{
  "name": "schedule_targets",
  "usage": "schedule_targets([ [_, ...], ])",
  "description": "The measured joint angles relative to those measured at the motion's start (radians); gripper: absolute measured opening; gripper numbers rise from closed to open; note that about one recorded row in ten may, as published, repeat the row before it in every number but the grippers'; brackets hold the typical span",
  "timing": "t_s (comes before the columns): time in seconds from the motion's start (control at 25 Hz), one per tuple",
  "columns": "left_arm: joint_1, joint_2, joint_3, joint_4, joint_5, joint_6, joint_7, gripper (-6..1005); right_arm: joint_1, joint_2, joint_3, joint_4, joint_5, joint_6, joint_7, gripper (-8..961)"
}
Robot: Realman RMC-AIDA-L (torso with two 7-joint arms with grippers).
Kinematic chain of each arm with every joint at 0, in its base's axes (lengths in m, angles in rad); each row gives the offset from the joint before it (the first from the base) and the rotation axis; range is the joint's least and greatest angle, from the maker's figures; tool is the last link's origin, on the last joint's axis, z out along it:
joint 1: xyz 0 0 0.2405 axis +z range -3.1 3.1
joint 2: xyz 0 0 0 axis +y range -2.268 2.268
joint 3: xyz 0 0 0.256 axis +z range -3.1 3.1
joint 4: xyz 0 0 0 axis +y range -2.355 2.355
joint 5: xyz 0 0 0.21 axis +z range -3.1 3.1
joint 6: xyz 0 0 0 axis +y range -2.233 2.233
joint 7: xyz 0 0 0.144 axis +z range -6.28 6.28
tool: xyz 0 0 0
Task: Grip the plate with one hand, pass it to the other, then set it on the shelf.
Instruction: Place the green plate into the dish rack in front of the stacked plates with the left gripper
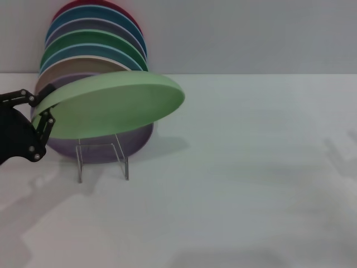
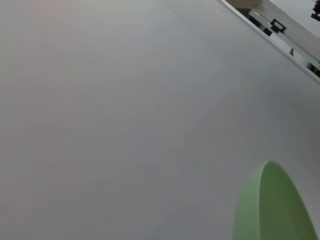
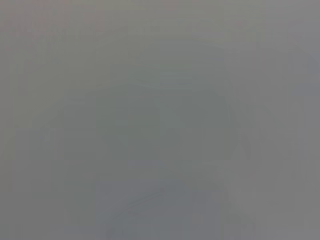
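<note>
The light mint-green plate [image 1: 111,103] hangs tilted in the air at the left of the head view, its far edge higher, just above the metal wire shelf [image 1: 103,156]. My left gripper [image 1: 43,109] is shut on the plate's left rim. An edge of the plate also shows in the left wrist view [image 2: 275,210]. The shelf's thin wire front bracket stands on the white table below the plate. My right gripper is out of view; the right wrist view shows only plain grey.
A lavender plate [image 1: 136,142] leans in the shelf behind the mint plate. Behind it several plates lean in a row: beige [image 1: 72,70], dark green [image 1: 89,42], blue [image 1: 111,19], red [image 1: 122,8]. The white table [image 1: 251,167] stretches to the right.
</note>
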Motion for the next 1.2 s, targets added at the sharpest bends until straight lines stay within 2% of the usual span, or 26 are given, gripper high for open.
schedule_targets([
  [0.68, -0.011, -0.005, 0.021, 0.024, -0.001, -0.076, 0.017, 162, 0.003, -0.002, -0.026, 0.000, 0.000, 0.000, -0.015, 748],
  [0.76, -0.009, -0.017, 0.004, 0.023, -0.007, -0.102, 0.029, 165, 0.004, -0.003, -0.028, 0.003, -0.002, 0.000, -0.015, 748],
  [0.8, -0.009, -0.030, -0.006, 0.024, -0.008, -0.110, 0.052, 166, 0.005, -0.004, -0.029, 0.005, -0.007, 0.000, -0.015, 748],
  [1.16, -0.008, -0.050, -0.002, 0.024, -0.004, -0.143, 0.075, 177, 0.005, -0.004, -0.028, 0.007, -0.015, 0.004, -0.018, 747],
  [1.2, -0.005, -0.051, -0.003, 0.022, -0.004, -0.144, 0.076, 205, 0.002, -0.004, -0.028, 0.008, -0.017, 0.005, -0.019, 746],
])
